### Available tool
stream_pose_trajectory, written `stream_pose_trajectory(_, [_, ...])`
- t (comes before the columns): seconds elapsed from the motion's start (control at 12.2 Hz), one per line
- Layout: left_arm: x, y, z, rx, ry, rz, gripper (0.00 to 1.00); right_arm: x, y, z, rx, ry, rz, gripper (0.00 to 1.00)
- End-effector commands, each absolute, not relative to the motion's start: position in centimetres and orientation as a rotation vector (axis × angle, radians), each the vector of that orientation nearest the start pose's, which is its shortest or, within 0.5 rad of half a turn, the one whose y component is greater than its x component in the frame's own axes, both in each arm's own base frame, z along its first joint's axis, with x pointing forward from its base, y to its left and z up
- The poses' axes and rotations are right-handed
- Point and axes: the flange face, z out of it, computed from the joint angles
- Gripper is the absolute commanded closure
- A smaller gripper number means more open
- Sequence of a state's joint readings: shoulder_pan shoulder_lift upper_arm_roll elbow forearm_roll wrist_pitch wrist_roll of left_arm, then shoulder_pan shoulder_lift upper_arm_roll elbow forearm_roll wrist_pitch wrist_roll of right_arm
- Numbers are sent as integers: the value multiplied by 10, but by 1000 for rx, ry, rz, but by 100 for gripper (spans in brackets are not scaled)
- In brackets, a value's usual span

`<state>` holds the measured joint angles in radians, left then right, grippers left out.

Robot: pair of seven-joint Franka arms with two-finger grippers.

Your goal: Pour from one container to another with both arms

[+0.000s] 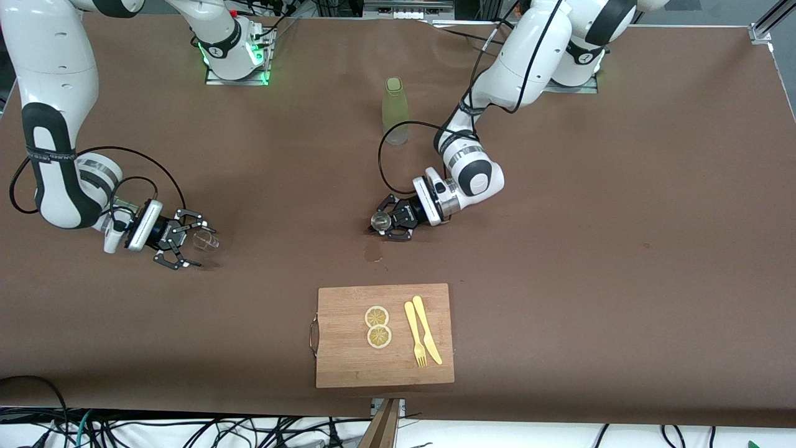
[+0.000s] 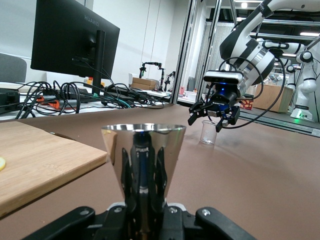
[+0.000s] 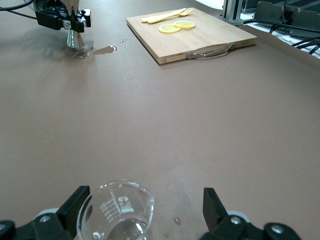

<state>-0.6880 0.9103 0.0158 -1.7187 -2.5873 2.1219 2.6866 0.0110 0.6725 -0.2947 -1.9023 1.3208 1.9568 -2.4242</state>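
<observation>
Right gripper point(image 1: 186, 244) w/ jaws wide, straddling my glass beaker point(image 1: 206, 241), upright on table at right arm's end. Left gripper point(image 1: 387, 223) clamps steel jigger point(image 1: 380, 219) mid-table, well apart; I judge right arm nearer beaker.

Two large white jointed robot arms point(image 1: 56, 124) are wearing black joint bands and trailing looping black cables; each is ending in a small black fingered gripper point(image 1: 180, 246), bases glowing green.

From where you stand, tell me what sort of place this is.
Probably a robotics lab: two white arms bolted to a brown-covered table, a monitor with tangled cables, more robot rigs nearby.
</observation>
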Motion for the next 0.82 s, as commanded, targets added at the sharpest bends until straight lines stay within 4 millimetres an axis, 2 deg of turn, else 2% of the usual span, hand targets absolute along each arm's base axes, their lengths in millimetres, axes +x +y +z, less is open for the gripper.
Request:
stream_pose_trajectory(0.0, [515,-453,97,1770,-578,1632,100,587,-115,177,-1972,-1425,-829,0])
stream_pose_trajectory(0.25, [516,-453,100,1766,-579,1634,100,588,-131,209,-2084,-1418,-687,0])
stream_pose_trajectory(0.49, [516,-452,100,1767,-580,1635,100,597,-146,250,-2213,-1537,-633,0])
stream_pose_trajectory(0.74, [516,-452,100,1767,-578,1634,100,601,-150,262,-2288,-1499,-617,0])
